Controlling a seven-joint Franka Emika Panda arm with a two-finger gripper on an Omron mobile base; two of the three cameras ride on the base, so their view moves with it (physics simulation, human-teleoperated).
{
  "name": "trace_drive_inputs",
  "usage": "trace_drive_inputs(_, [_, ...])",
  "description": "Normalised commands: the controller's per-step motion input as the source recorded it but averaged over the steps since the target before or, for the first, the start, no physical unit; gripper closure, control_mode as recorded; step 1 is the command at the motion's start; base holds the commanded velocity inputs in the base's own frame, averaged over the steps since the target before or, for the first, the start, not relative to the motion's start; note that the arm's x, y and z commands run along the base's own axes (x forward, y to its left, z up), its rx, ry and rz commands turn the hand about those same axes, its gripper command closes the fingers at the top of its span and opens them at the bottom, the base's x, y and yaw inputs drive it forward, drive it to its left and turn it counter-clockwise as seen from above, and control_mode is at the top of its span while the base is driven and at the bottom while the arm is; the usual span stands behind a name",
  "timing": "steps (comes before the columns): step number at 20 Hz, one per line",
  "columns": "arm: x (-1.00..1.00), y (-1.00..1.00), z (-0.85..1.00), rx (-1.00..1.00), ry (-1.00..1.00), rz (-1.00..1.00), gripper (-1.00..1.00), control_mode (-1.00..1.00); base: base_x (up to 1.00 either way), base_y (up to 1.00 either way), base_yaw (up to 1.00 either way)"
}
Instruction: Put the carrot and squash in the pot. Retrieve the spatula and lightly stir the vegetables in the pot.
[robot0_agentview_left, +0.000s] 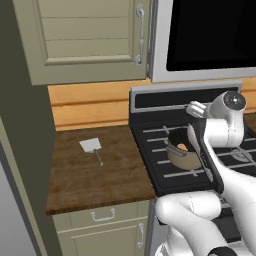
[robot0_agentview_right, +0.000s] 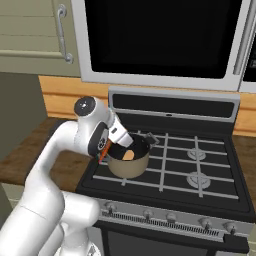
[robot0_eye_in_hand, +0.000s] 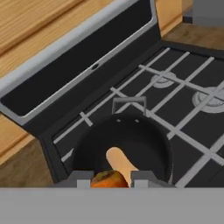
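Note:
The tan-bronze pot (robot0_agentview_right: 128, 167) stands on the stove's front left burner, also seen as pot (robot0_agentview_left: 181, 159) and from above as pot (robot0_eye_in_hand: 144, 144). Inside it lies the stubby tan squash (robot0_eye_in_hand: 120, 162), squash (robot0_agentview_right: 128, 155), squash (robot0_agentview_left: 182, 147). My gripper (robot0_eye_in_hand: 110, 176) hangs just above the pot's near rim, shut on the orange-red carrot (robot0_eye_in_hand: 107, 180); a bit of carrot (robot0_agentview_right: 103, 153) shows under the hand beside the pot. Most of the carrot is hidden by the hand. The spatula (robot0_agentview_left: 93, 148) lies flat on the brown counter, left of the stove.
The black stove (robot0_agentview_right: 200, 165) has bare burner grates to the right of the pot. A raised back panel (robot0_eye_in_hand: 74, 74) runs behind it, and a microwave (robot0_agentview_right: 165, 35) hangs above. The wooden counter (robot0_agentview_left: 80, 175) extends left to a dark wall.

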Motion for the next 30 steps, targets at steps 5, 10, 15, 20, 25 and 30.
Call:
trace_drive_inputs(5, [0.78,-0.42,-0.18,0.09,0.01,-0.1,1.0,-1.0,0.0,0.0,0.0])
trace_drive_inputs(10, [0.7,-0.15,-0.34,0.02,0.0,-0.13,1.0,-1.0,0.0,0.0,0.0])
trace_drive_inputs(15, [0.55,-0.12,-0.4,0.03,0.01,-0.12,1.0,-1.0,0.0,0.0,0.0])
trace_drive_inputs(20, [0.52,-0.17,-0.49,0.05,0.02,-0.09,1.0,-1.0,0.0,0.0,0.0])
trace_drive_inputs(25, [0.44,-0.02,-0.33,0.01,0.01,-0.07,1.0,-1.0,0.0,0.0,0.0])
trace_drive_inputs(30, [0.22,-0.01,-0.28,0.0,0.0,-0.05,1.0,-1.0,0.0,0.0,0.0])
